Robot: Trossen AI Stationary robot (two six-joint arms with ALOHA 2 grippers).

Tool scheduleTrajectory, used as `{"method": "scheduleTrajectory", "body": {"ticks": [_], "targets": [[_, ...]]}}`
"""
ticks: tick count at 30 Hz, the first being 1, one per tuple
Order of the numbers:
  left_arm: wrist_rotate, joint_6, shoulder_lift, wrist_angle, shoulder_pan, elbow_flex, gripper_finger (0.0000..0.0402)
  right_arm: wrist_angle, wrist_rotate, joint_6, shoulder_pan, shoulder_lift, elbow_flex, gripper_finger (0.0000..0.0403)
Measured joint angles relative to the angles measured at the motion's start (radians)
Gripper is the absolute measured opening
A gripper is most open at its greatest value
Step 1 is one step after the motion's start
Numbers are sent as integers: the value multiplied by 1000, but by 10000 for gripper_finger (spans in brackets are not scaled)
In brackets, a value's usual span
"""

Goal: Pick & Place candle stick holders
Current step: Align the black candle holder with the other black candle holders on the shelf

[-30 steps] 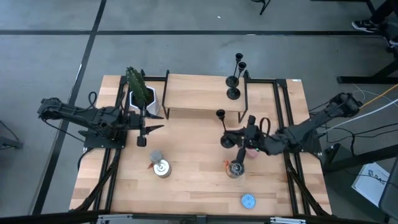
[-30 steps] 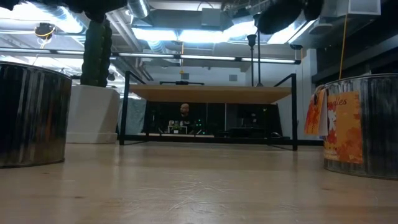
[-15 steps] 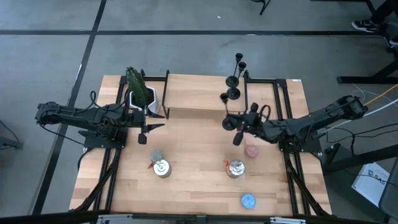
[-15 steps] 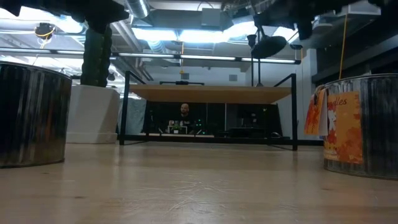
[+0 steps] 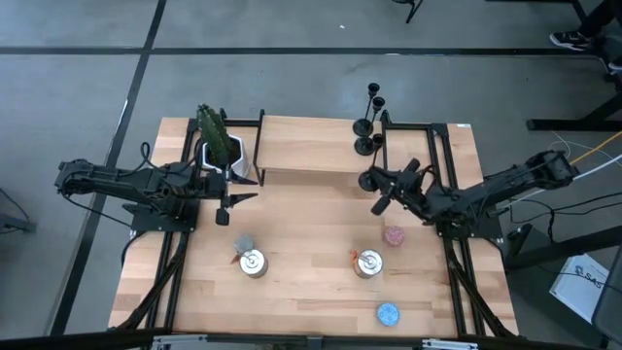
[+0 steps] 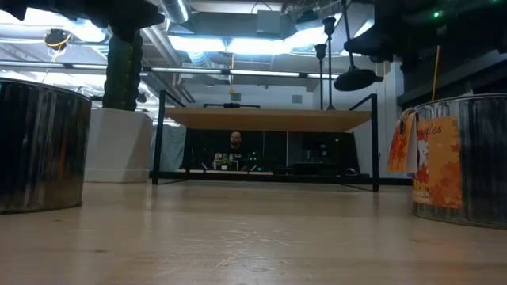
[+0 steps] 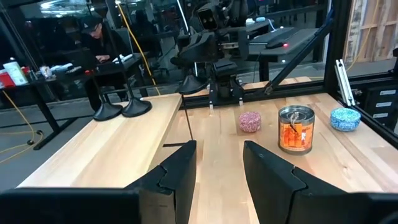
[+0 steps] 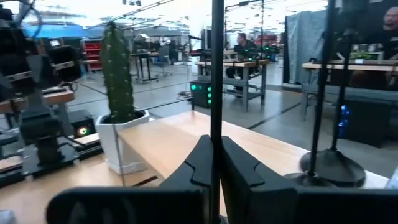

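- The right gripper (image 5: 386,191) is clamped on the thin stem of a matte-black candle stick holder (image 5: 369,181); in the right wrist view the stem (image 8: 216,93) runs straight up between the dark fingers (image 8: 200,163).
- The held holder hangs in the air off the front right corner of the raised wooden shelf (image 5: 311,146), its round flat base (image 6: 355,79) showing in the low view above shelf height.
- Two more candle stick holders (image 5: 366,136) stand on the shelf's right end, close together, each a flat disc base with a slim upright stem and small cup.
- A silver tin with an orange label (image 5: 367,262) sits on the pale wood table (image 5: 311,292), a pink ball (image 5: 394,236) near it, and a blue round piece (image 5: 388,313) toward the front edge.
- A second silver tin (image 5: 253,262) stands toward the table's left.
- A green cactus (image 5: 216,134) grows from a white angular pot (image 5: 239,161) beside the shelf's left end.
- The left gripper (image 5: 225,206) waits near the pot, fingers (image 7: 181,171) parted and holding nothing.
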Motion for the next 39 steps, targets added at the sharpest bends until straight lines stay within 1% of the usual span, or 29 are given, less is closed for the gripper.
{"method": "scheduleTrajectory", "body": {"ticks": [3, 9, 14, 19, 25, 28, 36, 39], "targets": [[-2, 3, 0, 3, 0, 0, 127, 7, -2, 0, -20, 6, 0, 15], [-3, 1, 0, 24, 0, 0, 127, 52, -108, -14, -63, 5, 0, 15], [-3, 14, 0, 29, 0, 0, 127, 44, -129, -33, -95, 5, 0, 15], [-4, 16, 0, 29, 0, 0, 127, 43, -206, -49, -145, 5, 0, 15], [-4, 18, 0, 28, 0, 0, 127, 30, -213, -12, -204, 5, 0, 15], [-4, 18, 0, 27, 0, 0, 127, 16, -248, 17, -224, 13, 0, 15], [-5, 44, 0, 24, 0, 0, 127, 38, -262, 82, -270, 118, 0, 15], [-5, 45, 0, 24, 0, 0, 127, 65, -238, 69, -278, 149, 0, 15]]}}
